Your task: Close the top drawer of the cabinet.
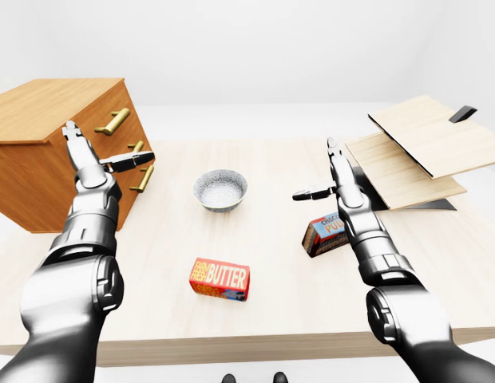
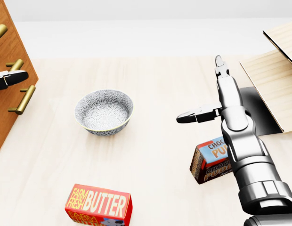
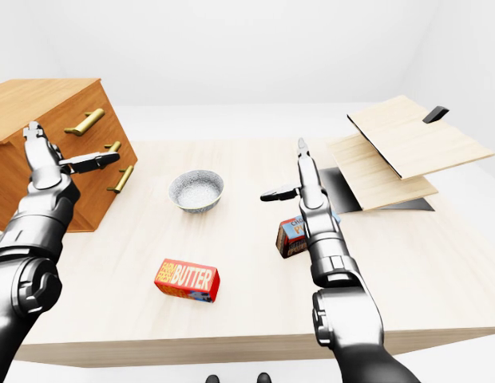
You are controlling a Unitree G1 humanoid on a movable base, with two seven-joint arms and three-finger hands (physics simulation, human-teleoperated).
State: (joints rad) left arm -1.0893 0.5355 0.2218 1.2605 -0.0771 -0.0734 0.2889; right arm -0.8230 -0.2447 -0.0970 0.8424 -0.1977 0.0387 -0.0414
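Observation:
The wooden cabinet (image 1: 48, 152) stands at the left of the table, with three brass handles on its slanted face. Its top drawer's handle (image 1: 113, 121) sits in line with the two handles below it, and the drawer face looks flush with the others. My left hand (image 1: 104, 152) is open in front of that face, fingers upright and thumb (image 2: 8, 76) pointing across the middle handle (image 2: 15, 65); whether it touches is unclear. My right hand (image 1: 318, 174) is open over the table at mid-right, holding nothing.
A patterned bowl (image 2: 104, 112) sits mid-table. Near the bottom of the head view lies a red butter box (image 2: 99, 205), and a chocolate pudding box (image 2: 211, 160) is beside my right forearm. Stacked wooden boards (image 1: 423, 144) over a dark slab (image 2: 259, 113) fill the right side.

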